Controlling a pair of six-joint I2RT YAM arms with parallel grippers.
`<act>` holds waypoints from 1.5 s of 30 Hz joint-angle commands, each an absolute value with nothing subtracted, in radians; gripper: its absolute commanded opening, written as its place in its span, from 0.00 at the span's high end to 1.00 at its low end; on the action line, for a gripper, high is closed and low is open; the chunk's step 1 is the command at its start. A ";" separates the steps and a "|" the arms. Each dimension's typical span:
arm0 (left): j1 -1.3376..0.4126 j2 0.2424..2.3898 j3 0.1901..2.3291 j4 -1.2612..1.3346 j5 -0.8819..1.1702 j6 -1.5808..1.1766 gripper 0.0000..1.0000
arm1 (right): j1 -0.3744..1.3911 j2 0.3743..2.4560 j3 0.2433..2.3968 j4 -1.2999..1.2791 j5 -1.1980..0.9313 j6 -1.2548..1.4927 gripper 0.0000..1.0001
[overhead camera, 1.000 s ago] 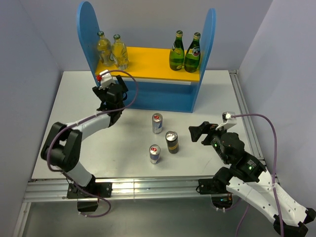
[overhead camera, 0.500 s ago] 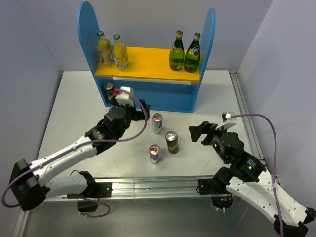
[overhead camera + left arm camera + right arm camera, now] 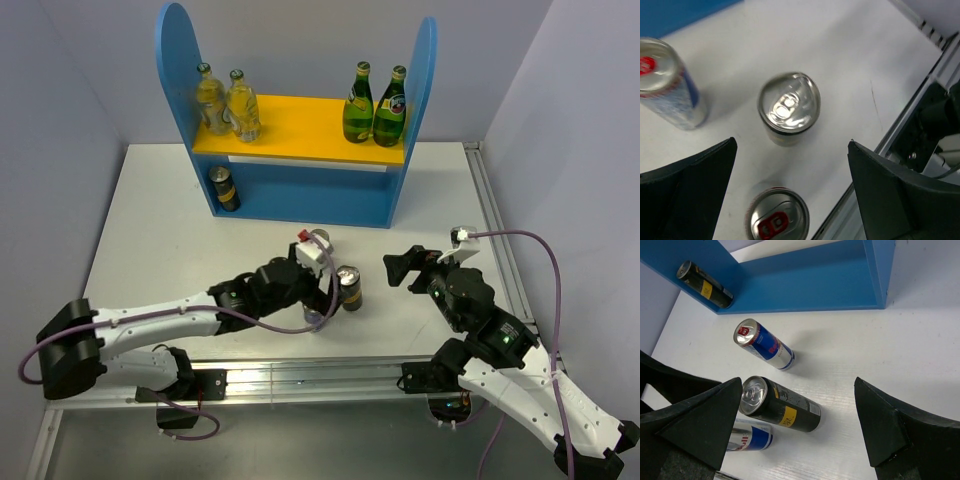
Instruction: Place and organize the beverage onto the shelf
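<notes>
Your left fingers (image 3: 690,185) stand spread wide and empty, with the left gripper (image 3: 322,290) hanging over the three cans that remain on the table (image 3: 150,220). The near silver can (image 3: 777,220) stands below the open jaws. The black can (image 3: 788,107) is upright just beyond it, and the far silver can (image 3: 667,85) is off to one side. None of them touches a finger.

Your right gripper (image 3: 405,268) sits near the table's right side, also open and holding nothing, and faces the same cluster.

Farther back, the shelf (image 3: 300,200) carries part of the load. A second black can (image 3: 224,187) stands at the left end of the lower level. Two clear bottles (image 3: 243,105) sit together at the left of the yellow board (image 3: 300,125), and two green bottles (image 3: 358,105) sit at its right.

The job looks roughly half done. Three cans need lifting and lining up, probably on the lower level. The black can, centred between your left fingers, looks like the next pick.
</notes>
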State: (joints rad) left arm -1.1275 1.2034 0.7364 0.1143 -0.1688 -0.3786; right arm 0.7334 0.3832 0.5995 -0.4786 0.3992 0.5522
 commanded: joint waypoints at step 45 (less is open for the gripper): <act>-1.181 1.277 0.910 0.256 -0.748 -0.258 1.00 | 0.744 0.356 0.592 -0.442 0.414 0.545 0.00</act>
